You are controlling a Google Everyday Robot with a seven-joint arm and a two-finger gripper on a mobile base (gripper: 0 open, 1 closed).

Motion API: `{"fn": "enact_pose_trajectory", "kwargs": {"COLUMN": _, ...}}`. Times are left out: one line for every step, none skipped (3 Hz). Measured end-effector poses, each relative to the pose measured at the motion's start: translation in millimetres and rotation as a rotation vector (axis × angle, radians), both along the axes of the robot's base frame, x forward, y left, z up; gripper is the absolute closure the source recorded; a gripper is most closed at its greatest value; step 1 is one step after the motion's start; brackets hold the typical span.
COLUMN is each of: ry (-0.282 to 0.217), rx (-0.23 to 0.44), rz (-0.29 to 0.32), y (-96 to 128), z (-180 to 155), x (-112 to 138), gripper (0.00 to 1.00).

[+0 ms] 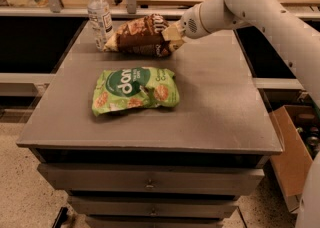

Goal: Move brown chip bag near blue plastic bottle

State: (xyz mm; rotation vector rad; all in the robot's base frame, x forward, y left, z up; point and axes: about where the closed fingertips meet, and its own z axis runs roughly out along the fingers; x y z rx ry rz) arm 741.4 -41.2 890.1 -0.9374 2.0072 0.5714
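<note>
The brown chip bag (pixel 139 37) lies tilted at the back of the grey table (pixel 215 102), with its left tip right beside the blue plastic bottle (pixel 100 14). The bottle is clear with a white cap and stands upright at the back left. My gripper (pixel 173 36) comes in from the right on a white arm and is shut on the bag's pale right end, holding it a little above the table.
A green chip bag (pixel 134 89) lies in the middle of the table, in front of the brown bag. An open cardboard box (pixel 290 157) stands on the floor at the right. Drawers (pixel 150 182) sit below the tabletop. A counter rail runs behind the table.
</note>
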Motion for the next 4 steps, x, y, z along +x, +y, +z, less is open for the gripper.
{"fn": "enact_pose_trajectory", "kwargs": {"ry": 0.004, "rx": 0.001, "rz": -0.023, "y": -4.3, "z": -0.5, "x": 1.4, "gripper": 0.84}}
{"fn": "enact_pose_trajectory", "kwargs": {"ry": 0.021, "rx": 0.004, "rz": -0.049, "y": -7.7, "z": 1.6, "x": 4.2, "gripper": 0.6}}
{"fn": "enact_pose_trajectory", "kwargs": {"ry": 0.042, "rx": -0.018, "rz": -0.062, "y": -8.8, "z": 5.5, "x": 5.9, "gripper": 0.37}}
{"fn": "enact_pose_trajectory", "kwargs": {"ry": 0.065, "rx": -0.034, "rz": -0.094, "y": -17.1, "z": 8.0, "x": 6.4, "gripper": 0.13}}
